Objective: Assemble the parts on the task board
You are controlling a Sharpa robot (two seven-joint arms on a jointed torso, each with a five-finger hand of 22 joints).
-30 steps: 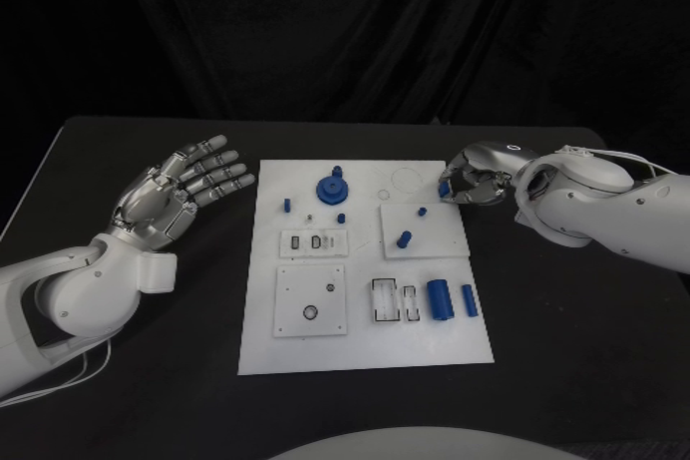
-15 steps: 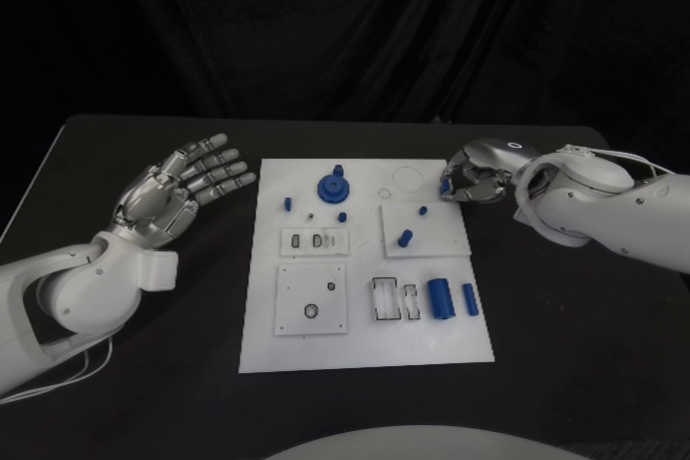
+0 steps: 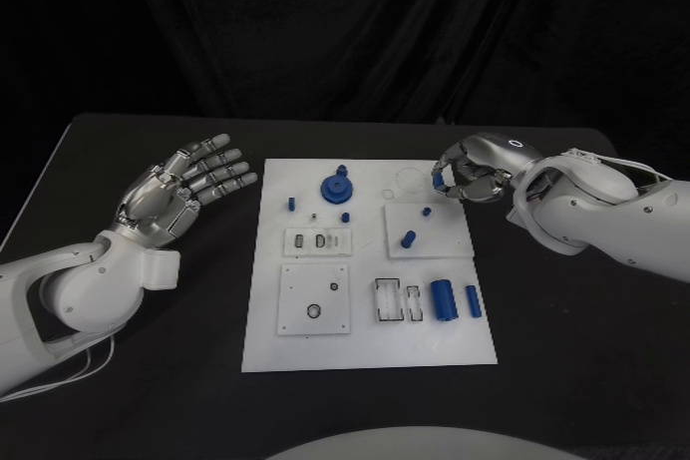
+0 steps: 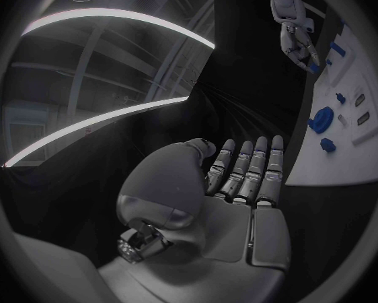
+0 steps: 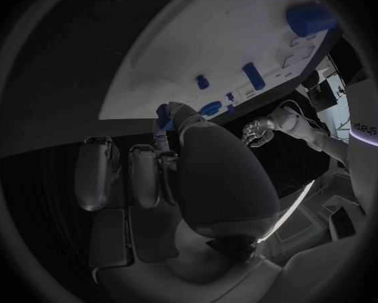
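Note:
The white task board (image 3: 367, 330) lies in the middle of the black table. On it are a round blue part (image 3: 337, 189), small blue pegs (image 3: 407, 239) and two blue cylinders (image 3: 443, 300). My right hand (image 3: 471, 174) hovers at the board's far right corner, fingers curled. It pinches a small blue part (image 3: 440, 181), which in the right wrist view (image 5: 165, 114) sits between thumb and finger. My left hand (image 3: 179, 186) is open beside the board's left edge, palm up, fingers spread and holding nothing; the left wrist view shows this hand (image 4: 231, 182) too.
White sub-plates with slots sit on the board: one with small sockets (image 3: 314, 241), a square one (image 3: 312, 298) and a raised one (image 3: 426, 228). Bare black table surrounds the board on every side.
My right hand has risen slightly and turned at the wrist, still pinching the small blue part. The left hand has stayed put.

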